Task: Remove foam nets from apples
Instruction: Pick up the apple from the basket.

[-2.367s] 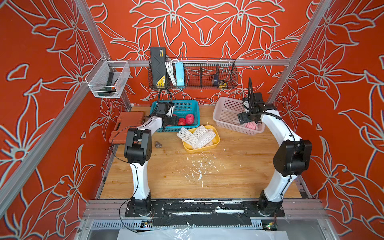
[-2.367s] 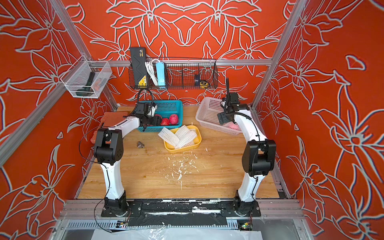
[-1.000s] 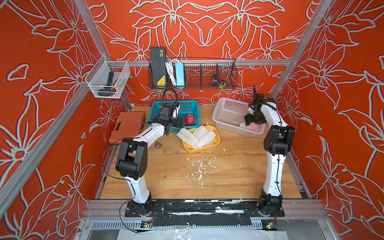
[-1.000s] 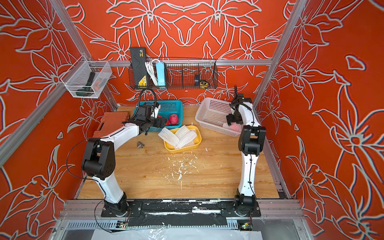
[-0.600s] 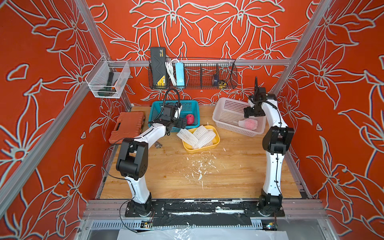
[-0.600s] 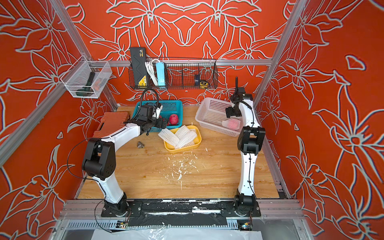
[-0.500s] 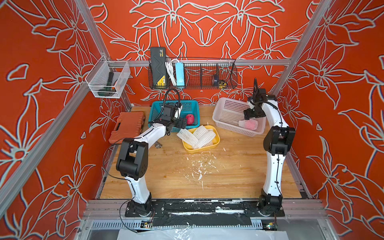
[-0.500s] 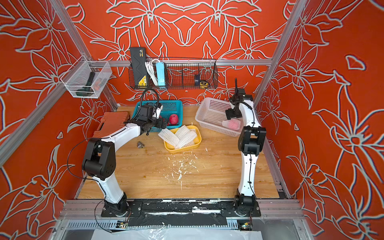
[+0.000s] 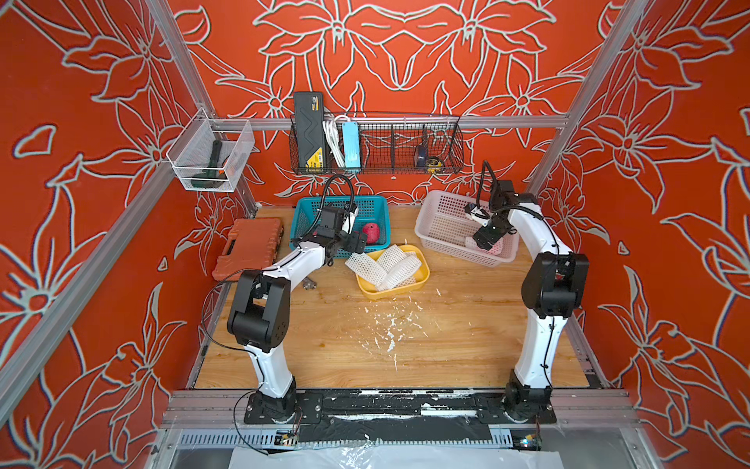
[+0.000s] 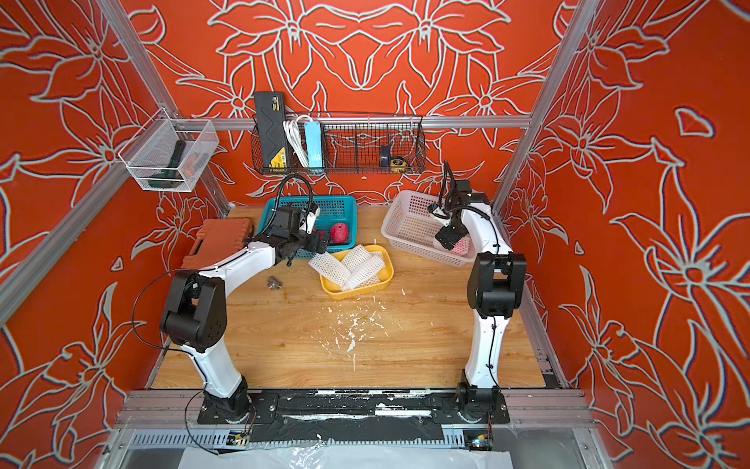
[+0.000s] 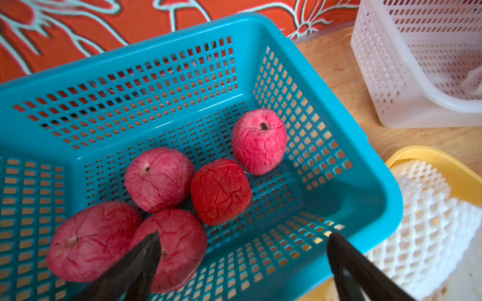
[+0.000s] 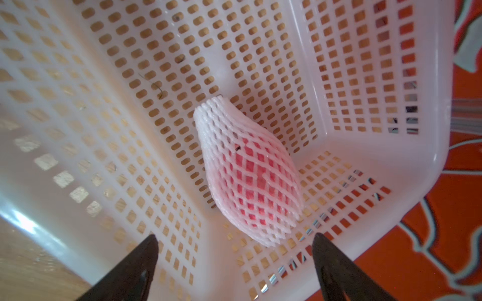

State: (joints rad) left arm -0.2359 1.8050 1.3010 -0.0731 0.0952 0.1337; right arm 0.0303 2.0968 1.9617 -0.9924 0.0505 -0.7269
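Five bare apples (image 11: 220,191) are sitting in the blue basket (image 11: 146,53) at the far side of the counter (image 9: 466,345), a bit left of centre. They're all red-pink and pretty wrinkly, four bunched together and one off on its own. The left gripper (image 11: 242,234) hangs over the near edge of that basket with its fingers spread wide and nothing between them. In the wrist view one finger sits in front of an apple, can't tell if it's touching.

Just right of the basket and a bit nearer, the yellow tray (image 9: 391,293) has a pile of empty foam nets (image 9: 385,264) lying flat, one poking out over the tray's left rim.

One netted apple (image 12: 250,172) lies on its side in the near right corner of the white basket (image 12: 433,130), far right on the counter, pink showing through the white mesh. The right gripper (image 12: 234,235) is right above it, jaws wide apart, holding nothing and clear of the net.

White foam crumbs (image 9: 389,329) are scattered mid-counter, on the near side of the tray. An orange case (image 9: 249,247) lies left of the blue basket.
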